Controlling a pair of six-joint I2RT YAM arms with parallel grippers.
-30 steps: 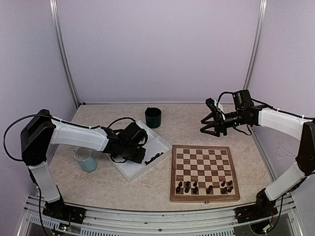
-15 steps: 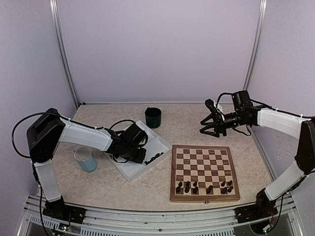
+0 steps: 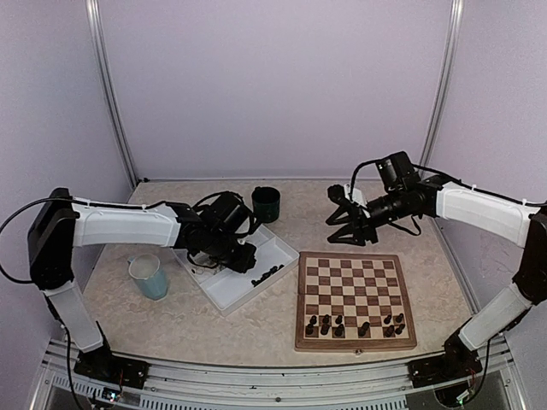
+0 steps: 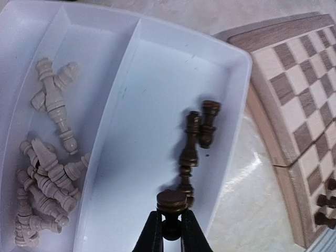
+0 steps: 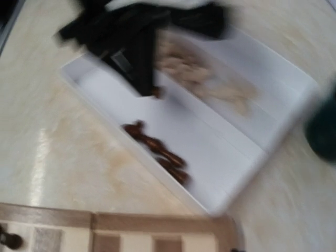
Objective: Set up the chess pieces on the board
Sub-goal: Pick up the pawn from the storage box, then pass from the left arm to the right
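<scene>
The left gripper (image 4: 171, 230) hangs over the near-right compartment of a white plastic two-compartment tray (image 4: 152, 100), its black fingers (image 4: 152, 237) pressed onto a dark brown turned wooden chessman (image 4: 171, 200), which they pinch just below its round end. Whether that chessman touches the tray floor cannot be told. Just beyond it in the same compartment lie a few loose dark brown chessmen (image 4: 195, 140), on their sides and touching one another. The far-left compartment holds a heap of pale beige wooden chessmen (image 4: 44, 173), also lying down. To the right of the tray, close to its corner, sits the square wooden chessboard of dark brown and cream squares (image 3: 355, 282) with a light wood border. Several standing dark chessmen (image 3: 339, 325) occupy its two nearest rows, and the other squares are bare. The right gripper (image 3: 335, 220) is in the air beyond the board's far-left corner, pointing left toward the tray, with its fingers spread and nothing between them. The right wrist view is blurred. A dark green round cup (image 3: 266, 204) stands just beyond the tray, and a pale blue translucent cup (image 3: 150, 278) stands to its left on the beige marbled tabletop (image 3: 256, 329).
</scene>
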